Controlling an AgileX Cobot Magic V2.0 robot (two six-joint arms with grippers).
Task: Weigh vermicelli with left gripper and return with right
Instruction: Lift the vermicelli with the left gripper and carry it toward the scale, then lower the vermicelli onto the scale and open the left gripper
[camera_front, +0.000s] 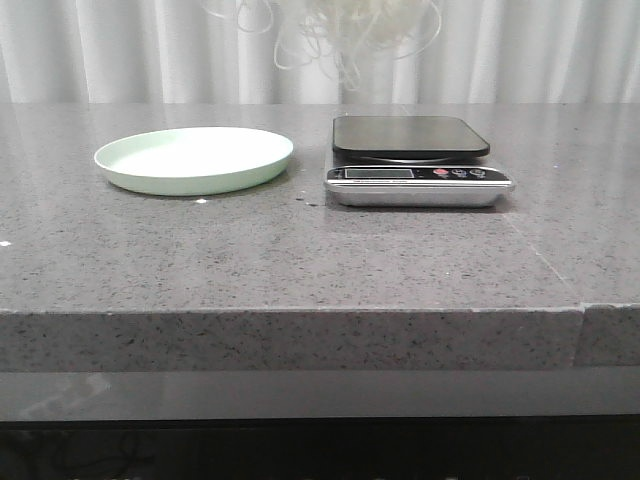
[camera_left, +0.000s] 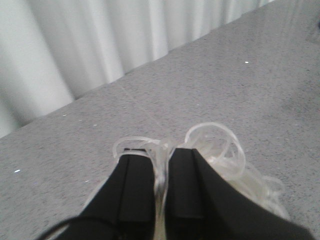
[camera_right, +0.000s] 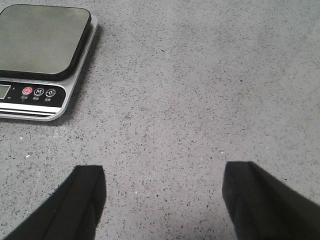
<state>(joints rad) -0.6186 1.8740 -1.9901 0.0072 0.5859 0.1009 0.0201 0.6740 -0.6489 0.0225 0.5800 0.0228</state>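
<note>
Front view, left to right: a pale green round plate (camera_front: 194, 160) is sitting bare on the grey speckled stone table (camera_front: 300, 250), and just beside it a silver digital kitchen scale with a black weighing platform (camera_front: 412, 160) is standing with its display and buttons facing me. Above the scale, at the top edge of the picture, the fluffy heap of thin, translucent whitish vermicelli (camera_front: 340, 28) is hanging in the air before the white curtain (camera_front: 100, 50), clear of both plate and scale, stray loops dangling.

Left wrist view: my left gripper (camera_left: 161, 165) is pinching the vermicelli (camera_left: 225, 155) between its black fingers (camera_left: 135, 185), which are drawn nearly together with strands trapped in the narrow gap; more loops are bulging out past the tips and to one side.

Right wrist view: my right gripper (camera_right: 162, 192) is holding its two black fingers (camera_right: 82, 200) spread wide apart over bare table (camera_right: 200, 100), gripping nothing. The scale (camera_right: 40, 55) is lying near it, platform unloaded.
</note>
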